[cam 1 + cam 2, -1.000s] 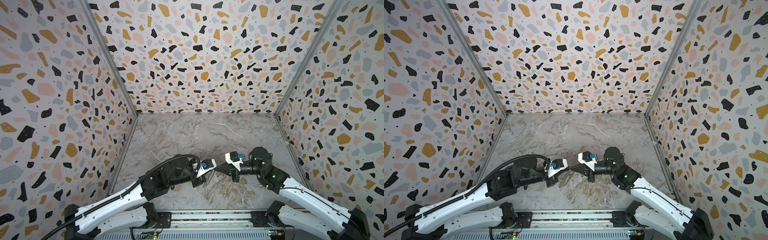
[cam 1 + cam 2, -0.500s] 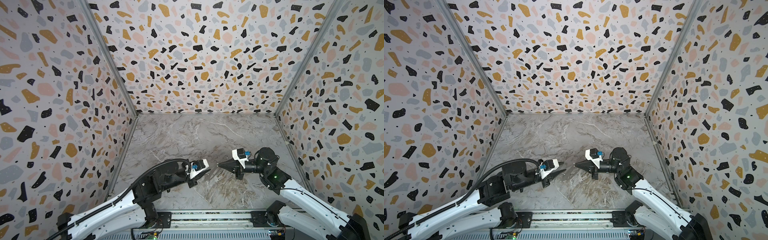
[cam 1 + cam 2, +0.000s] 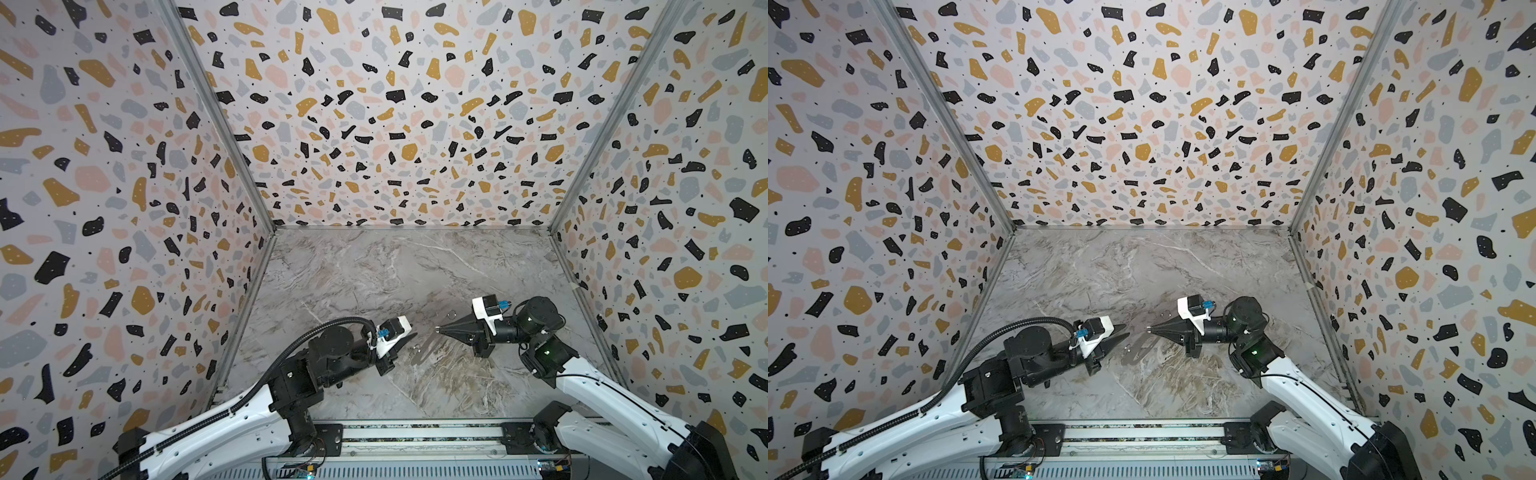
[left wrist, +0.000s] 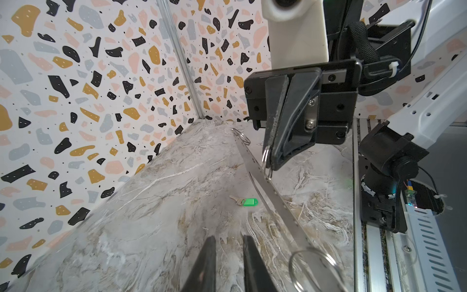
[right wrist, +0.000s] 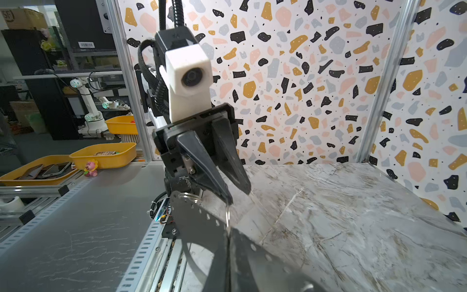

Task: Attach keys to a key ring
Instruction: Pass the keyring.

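Closed on a thin wire loop of the key ring (image 4: 276,202), the right gripper (image 4: 271,165) holds that piece clear of the marble tabletop (image 3: 374,270). The left gripper (image 5: 238,195) has its jaws a little apart with nothing between them. The two face tip to tip across a small gap, with the left at 9 o'clock of the right.

The key ring is a flat grey strip with a row of small holes along one edge. In a top view its long axis runs from one end loop (image 3: 452,314) toward 1 o'clock to the other end loop (image 3: 417,348) toward 7 o'clock. That second loop is just beside the left gripper's tips, and the right gripper's pinch is about midway along.

The key (image 4: 246,201) lies flat on the marble below the raised strip and shows only in the left wrist view. Its green head is toward the strip and its silvery shaft points away. Its clock bearing cannot be told.

Patterned walls (image 3: 395,124) close the table at 9, 12 and 3 o'clock, and a metal rail (image 3: 415,434) closes it at 6. Both grippers sit in the near half. Bare marble stretches toward 12 o'clock, while the right arm (image 3: 540,316) sits near the 3 o'clock wall.
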